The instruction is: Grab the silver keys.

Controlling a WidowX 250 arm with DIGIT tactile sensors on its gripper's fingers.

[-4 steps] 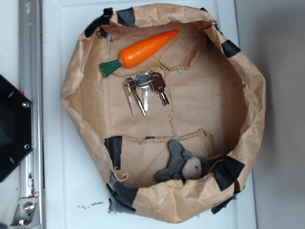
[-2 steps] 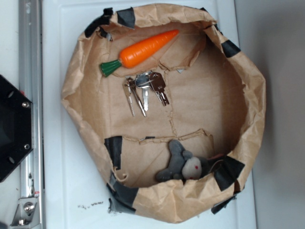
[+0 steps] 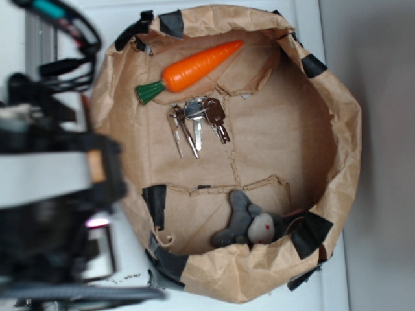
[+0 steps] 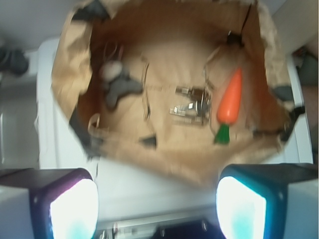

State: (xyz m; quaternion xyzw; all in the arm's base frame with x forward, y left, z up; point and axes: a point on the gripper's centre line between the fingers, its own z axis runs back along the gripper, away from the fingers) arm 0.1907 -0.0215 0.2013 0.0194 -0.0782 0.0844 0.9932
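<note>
Wrist view: gripper (image 4: 157,209) spread wide, outside bag (image 4: 164,164).

This looks like a robot lab test cell rather than a home. A plain white bench (image 3: 214,13) carries a makeshift bowl of crumpled brown paper (image 3: 337,129) patched with strips of black tape (image 3: 313,65). Inside it lie unrelated props: an orange toy carrot (image 3: 194,65), the silver keys (image 3: 196,123) and a small grey plush toy (image 3: 249,223). A blurred black robot arm (image 3: 52,181) with loose cables (image 3: 71,39) fills the left side of the exterior view.
</note>
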